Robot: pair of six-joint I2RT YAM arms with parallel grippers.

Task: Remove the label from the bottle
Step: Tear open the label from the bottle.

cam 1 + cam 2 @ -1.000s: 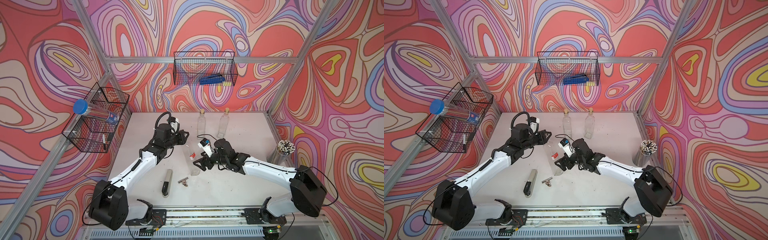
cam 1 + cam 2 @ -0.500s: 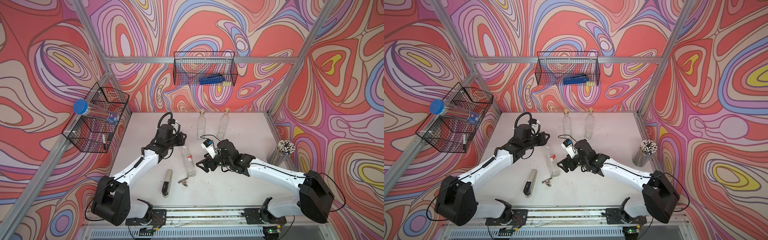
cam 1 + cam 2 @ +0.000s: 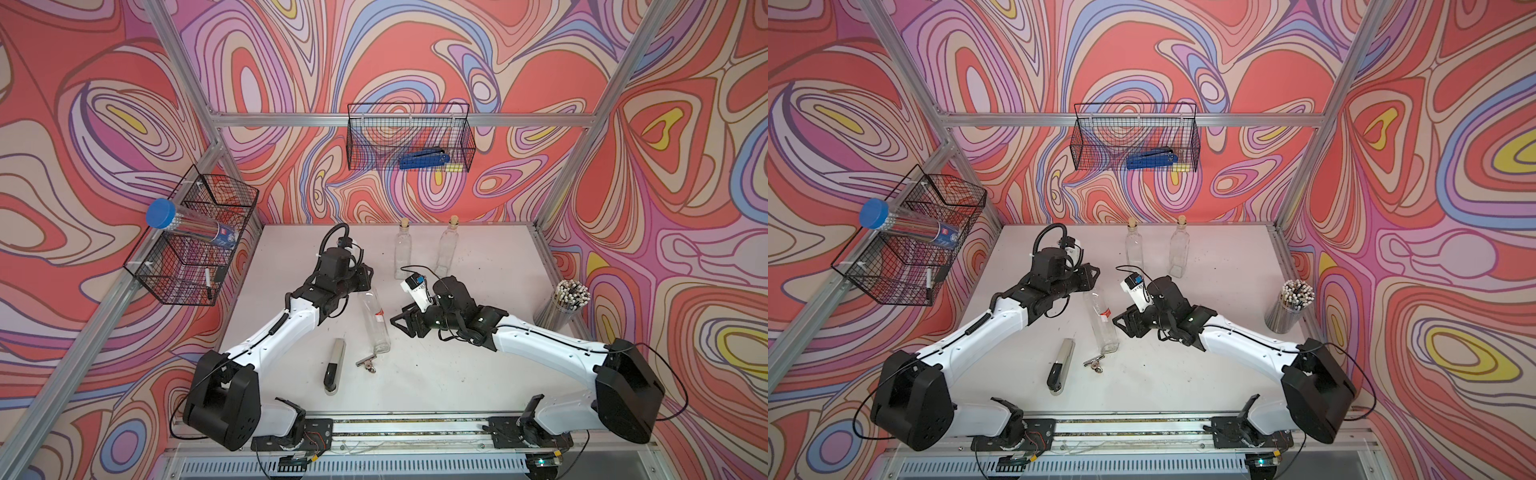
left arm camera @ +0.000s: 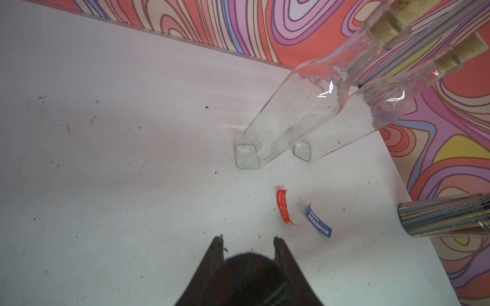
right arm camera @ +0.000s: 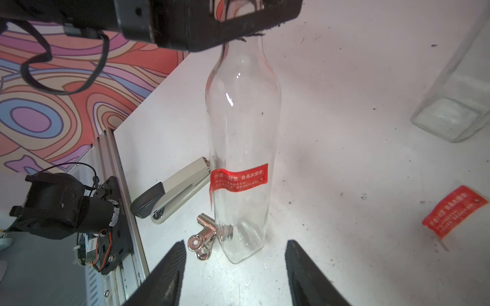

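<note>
A clear glass bottle (image 3: 376, 322) (image 3: 1104, 324) (image 5: 242, 127) stands slightly tilted mid-table, its base on the surface. A red label (image 5: 240, 177) (image 3: 379, 312) wraps its lower body, one end lifting off the glass. My left gripper (image 3: 360, 284) (image 3: 1089, 277) (image 4: 248, 239) is shut on the bottle's top from above; a dark round shape fills the space between its fingers in the left wrist view. My right gripper (image 3: 397, 323) (image 3: 1119, 323) (image 5: 234, 245) is well above the table just right of the bottle, open, with nothing between its fingers and the bottle's base just ahead of them.
Two corked clear bottles (image 3: 402, 253) (image 3: 448, 249) stand at the back. A stapler (image 3: 334, 365) and a metal binder clip (image 3: 366, 362) lie just in front of the held bottle. A loose red label (image 4: 283, 206) and a blue one (image 4: 318, 224) lie on the table. A cup of sticks (image 3: 565, 307) stands at the right edge.
My right gripper's jaws have come closer together beside the bottle. The left gripper has shifted the bottle's top slightly toward the front.
</note>
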